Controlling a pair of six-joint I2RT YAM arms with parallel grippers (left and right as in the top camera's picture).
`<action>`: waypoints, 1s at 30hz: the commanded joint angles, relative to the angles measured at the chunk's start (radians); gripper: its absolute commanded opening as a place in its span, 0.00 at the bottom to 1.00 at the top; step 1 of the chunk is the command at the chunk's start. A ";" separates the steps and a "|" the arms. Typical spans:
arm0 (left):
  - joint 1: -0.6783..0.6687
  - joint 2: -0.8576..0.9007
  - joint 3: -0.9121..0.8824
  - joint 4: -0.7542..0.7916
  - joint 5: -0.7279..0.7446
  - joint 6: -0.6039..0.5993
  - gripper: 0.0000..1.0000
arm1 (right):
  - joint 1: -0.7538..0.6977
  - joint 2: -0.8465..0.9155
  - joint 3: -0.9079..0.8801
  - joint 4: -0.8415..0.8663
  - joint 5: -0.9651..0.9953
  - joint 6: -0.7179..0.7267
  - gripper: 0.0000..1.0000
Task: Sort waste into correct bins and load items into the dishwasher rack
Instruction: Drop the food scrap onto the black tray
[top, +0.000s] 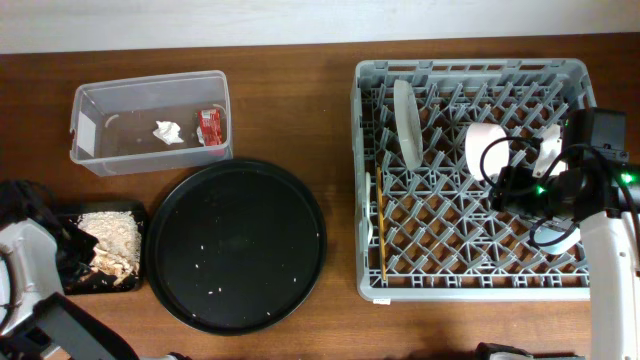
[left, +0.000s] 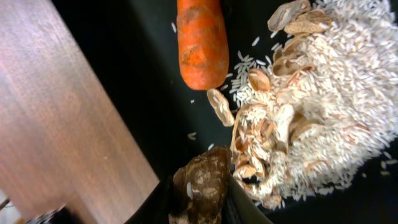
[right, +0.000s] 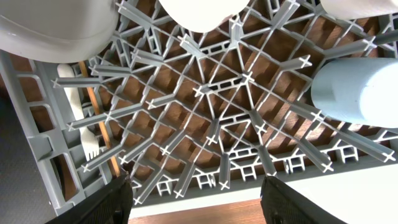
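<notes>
left gripper (left: 205, 200) nearly closed, jaws pinched on the small brown lump (left: 208, 177); it sits low over the shallow black tray (left: 143, 93) at the near left of the table (left: 56, 124); can't tell if the lump touches the tray floor; lump is over bare floor between the orange carrot (left: 200, 43) and the pile of beige food scraps (left: 323, 106), close to the tray edge by the wood; reads as the drop step for this scrap; I'd nudge toward the pile first, away from the edge, so it can't roll out; then open fully and lift straight up; lump looks rough, may cling to a finger, so check it falls; right gripper (right: 199, 199) wide open, empty, hovering over the dishwasher rack (right: 211, 112) at the right; fork (right: 81, 118) and chopstick (top: 380, 230) lie along the rack's left side; clear tub (top: 150, 115) at far left holds the tissue (top: 167, 131) and red wrapper (top: 210, 125); round black tray (top: 237, 245) shows only crumbs.
</notes>
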 joint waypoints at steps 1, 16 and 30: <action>0.007 0.008 -0.065 0.063 -0.016 -0.009 0.22 | -0.006 0.002 0.002 -0.001 0.010 -0.008 0.69; 0.007 0.007 -0.140 0.122 0.021 -0.008 0.65 | -0.006 0.002 0.002 -0.007 0.012 -0.008 0.69; -0.296 -0.221 0.073 -0.016 0.283 0.186 0.99 | -0.003 0.002 0.002 -0.008 -0.150 -0.095 0.99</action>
